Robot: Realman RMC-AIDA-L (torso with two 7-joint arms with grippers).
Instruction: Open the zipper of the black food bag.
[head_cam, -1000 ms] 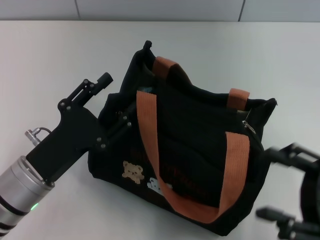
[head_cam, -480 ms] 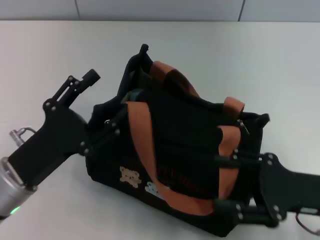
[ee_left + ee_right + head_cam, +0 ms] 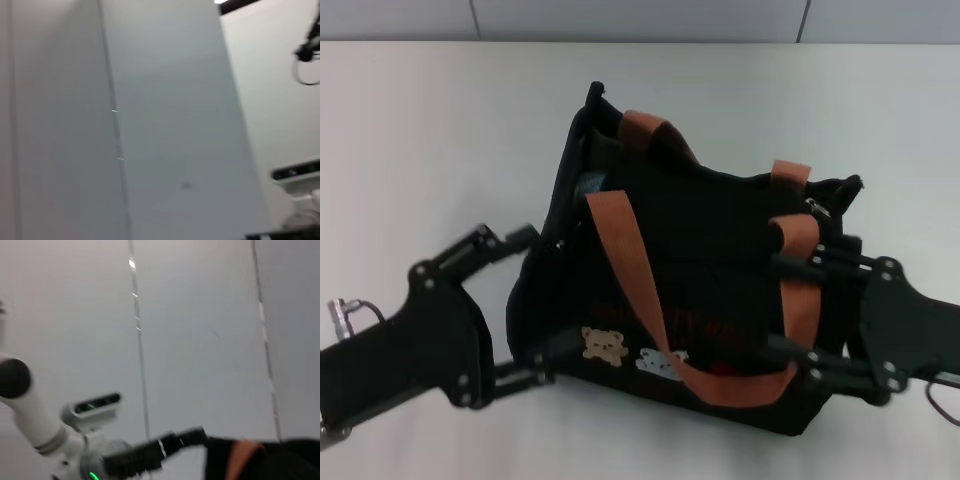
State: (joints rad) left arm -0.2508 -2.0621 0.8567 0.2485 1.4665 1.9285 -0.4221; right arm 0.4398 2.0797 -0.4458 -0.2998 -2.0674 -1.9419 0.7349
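Observation:
The black food bag [image 3: 710, 250] stands mid-table with its orange-brown handles [image 3: 625, 250] draped over the front and bear patches low on that side. The zipper's silver pull tab [image 3: 817, 208] sits at the bag's right top corner. My left gripper [image 3: 528, 305] is open, its fingers [image 3: 510, 240] straddling the bag's left end. At the right end my right gripper [image 3: 788, 308] is also open, one finger [image 3: 795, 265] high and one low against the bag. The right wrist view catches a corner of the bag [image 3: 270, 460] and an orange strap [image 3: 242, 452].
The white table [image 3: 440, 130] spreads around the bag, with a grey wall behind. In the right wrist view the robot's white body [image 3: 45, 425] and a black finger of the other arm [image 3: 155, 452] show. The left wrist view shows wall panels, with a black cable and part of a robot arm at its right edge.
The left gripper moved toward the front and turned to straddle the bag's left end. The right gripper came in from the lower right to the right end. The bag shifted and turned slightly.

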